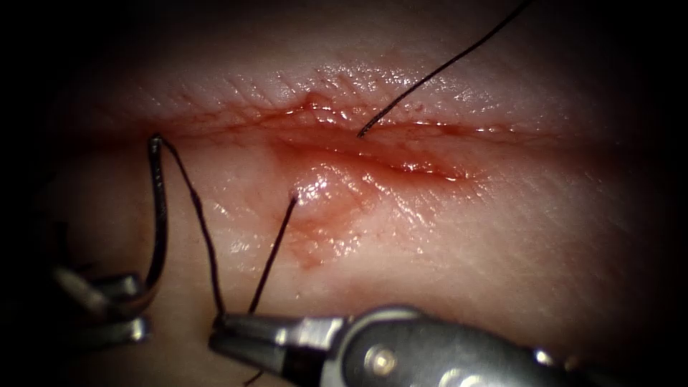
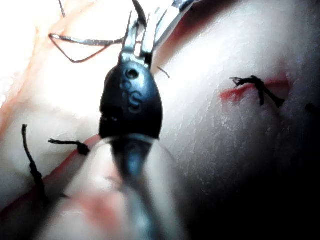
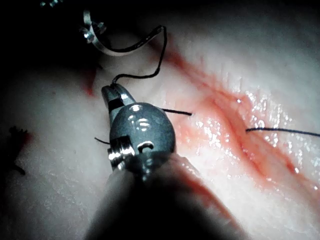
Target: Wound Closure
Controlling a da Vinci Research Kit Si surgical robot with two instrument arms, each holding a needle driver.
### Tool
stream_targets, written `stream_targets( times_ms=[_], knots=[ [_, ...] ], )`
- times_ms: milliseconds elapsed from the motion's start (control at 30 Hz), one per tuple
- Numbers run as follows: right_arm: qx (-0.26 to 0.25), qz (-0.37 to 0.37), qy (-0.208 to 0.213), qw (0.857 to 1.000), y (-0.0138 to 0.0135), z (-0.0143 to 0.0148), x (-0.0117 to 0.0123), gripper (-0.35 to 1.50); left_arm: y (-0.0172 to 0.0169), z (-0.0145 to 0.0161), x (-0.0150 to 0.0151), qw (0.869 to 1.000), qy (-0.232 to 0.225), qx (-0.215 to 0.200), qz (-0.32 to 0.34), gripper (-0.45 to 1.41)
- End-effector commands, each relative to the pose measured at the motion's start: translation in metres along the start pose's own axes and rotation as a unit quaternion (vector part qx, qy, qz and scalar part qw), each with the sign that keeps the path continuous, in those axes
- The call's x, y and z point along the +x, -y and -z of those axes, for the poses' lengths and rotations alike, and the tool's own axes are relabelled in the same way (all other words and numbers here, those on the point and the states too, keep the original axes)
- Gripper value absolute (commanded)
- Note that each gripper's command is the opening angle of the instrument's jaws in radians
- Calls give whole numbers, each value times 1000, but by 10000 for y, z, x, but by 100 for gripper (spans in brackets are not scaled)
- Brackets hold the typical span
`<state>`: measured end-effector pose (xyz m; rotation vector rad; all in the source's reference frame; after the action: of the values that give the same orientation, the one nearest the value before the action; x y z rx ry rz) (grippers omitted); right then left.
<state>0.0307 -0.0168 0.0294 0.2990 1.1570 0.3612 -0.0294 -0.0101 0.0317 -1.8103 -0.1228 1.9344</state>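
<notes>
Wound Closure, suturing practice on the tissue [image 1: 444, 236]. Left tool [image 1: 118, 304]: fingers closed on the needle [image 1: 159, 215], gripping it near the pointed end of its curve; from the fingers the body arcs up and away, and the swaged end stands free above the tissue, off the left end of the cut [image 1: 401, 147]. The needle is not in the tissue. Right tool [image 1: 240, 333]: fingers closed on the thread [image 1: 204, 229], which meets the fingertips as two strands: one runs up to the needle's tail, the other climbs to a point in the tissue just below the cut, where it enters. A further length of thread emerges from the cut itself and leads off away from both tools. Red fluid [image 1: 423, 168] lies wet along the cut. Handling judgement: needle is stiff, smooth steel and could swivel in the fingers if held near its tip, so a hold on the flatter body of the curve looks more secure. Thread is fine and limp, likely to fray if crushed. Tissue looks soft, glistening, slippery; its edges would probably tear under a hard pull.
</notes>
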Motion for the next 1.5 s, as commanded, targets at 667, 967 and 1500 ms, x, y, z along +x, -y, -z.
stream_targets(
  times_ms=[667,967,1500],
  knots=[
    [-102,125,21,987,-82,-6,-32,137,34,41,-11,997,5,72,-15,-45],
    [-87,142,40,985,-92,-50,-56,122,36,29,-11,998,1,67,-14,-45],
    [-66,157,59,984,-52,-15,-63,-35,48,24,-17,998,0,67,-13,-45]
  ],
)
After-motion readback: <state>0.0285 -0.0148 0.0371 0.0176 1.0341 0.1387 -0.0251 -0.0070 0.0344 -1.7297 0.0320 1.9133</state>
